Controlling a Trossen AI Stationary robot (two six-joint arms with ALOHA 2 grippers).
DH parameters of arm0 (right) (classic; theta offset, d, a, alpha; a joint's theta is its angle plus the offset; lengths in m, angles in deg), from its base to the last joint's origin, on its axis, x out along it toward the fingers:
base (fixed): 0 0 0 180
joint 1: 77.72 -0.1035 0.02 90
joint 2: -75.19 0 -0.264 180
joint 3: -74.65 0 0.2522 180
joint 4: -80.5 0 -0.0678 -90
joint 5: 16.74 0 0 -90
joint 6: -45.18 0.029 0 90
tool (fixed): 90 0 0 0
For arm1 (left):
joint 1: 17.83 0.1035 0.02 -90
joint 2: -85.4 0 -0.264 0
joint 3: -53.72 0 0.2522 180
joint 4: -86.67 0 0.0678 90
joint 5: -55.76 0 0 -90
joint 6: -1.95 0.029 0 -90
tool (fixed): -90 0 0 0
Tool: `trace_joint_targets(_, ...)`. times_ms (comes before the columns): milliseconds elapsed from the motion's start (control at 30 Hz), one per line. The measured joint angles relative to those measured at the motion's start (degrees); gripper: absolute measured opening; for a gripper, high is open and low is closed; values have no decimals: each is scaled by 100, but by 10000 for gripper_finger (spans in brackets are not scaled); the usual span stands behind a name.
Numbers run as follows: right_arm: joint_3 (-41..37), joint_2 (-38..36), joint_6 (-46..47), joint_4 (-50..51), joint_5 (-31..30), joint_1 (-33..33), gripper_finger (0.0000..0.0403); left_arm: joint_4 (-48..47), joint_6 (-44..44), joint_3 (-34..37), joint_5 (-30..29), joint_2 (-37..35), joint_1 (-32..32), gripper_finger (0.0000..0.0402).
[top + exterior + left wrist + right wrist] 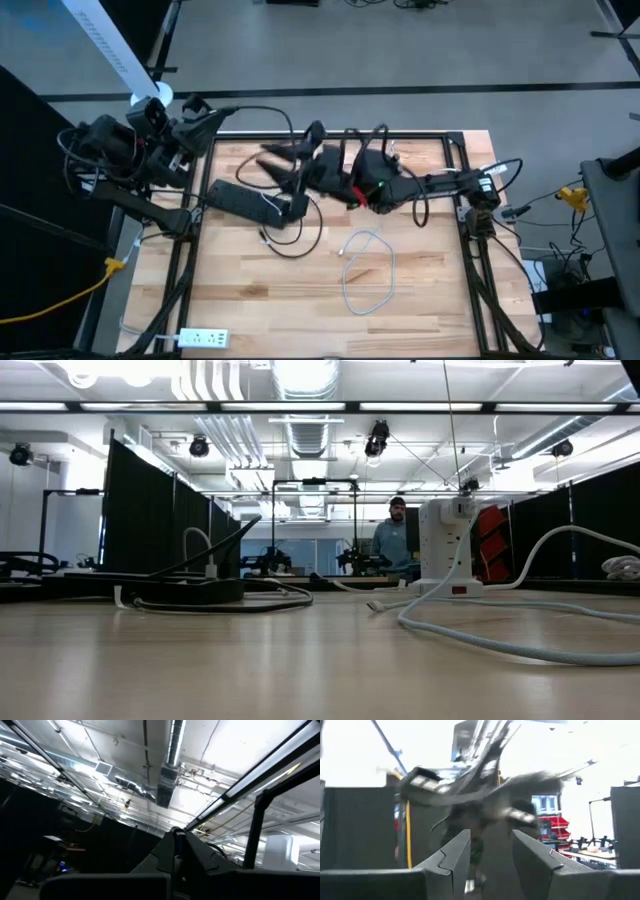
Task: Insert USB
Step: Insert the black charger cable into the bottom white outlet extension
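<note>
A white USB cable (368,268) lies in loose loops on the wooden table, right of centre. Its plug end (375,605) rests flat on the wood. A black power strip (245,200) lies at the far left, with cords running from it. My right gripper (280,168) hovers in the air above the table's far middle, near the black strip. It is tipped upward, and its fingers stand apart (490,845); the view past them is blurred. My left gripper (222,115) is folded back at the far left corner, raised and shut (179,836), pointing toward the ceiling.
A white upright socket block (445,545) stands on the table toward the right in the low view. A white power strip (205,338) lies at the near left edge. Black frame rails (470,230) border the table. A person (395,540) stands far behind.
</note>
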Motion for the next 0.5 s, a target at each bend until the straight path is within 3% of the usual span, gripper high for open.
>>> trace_joint_targets(167,252,-4,234,4,338,168,109,-30,-30,0,175,159,1,0)
trace_joint_targets(500,712,-13,94,309,380,200,96,-164,-32,0,175,359,3,0)
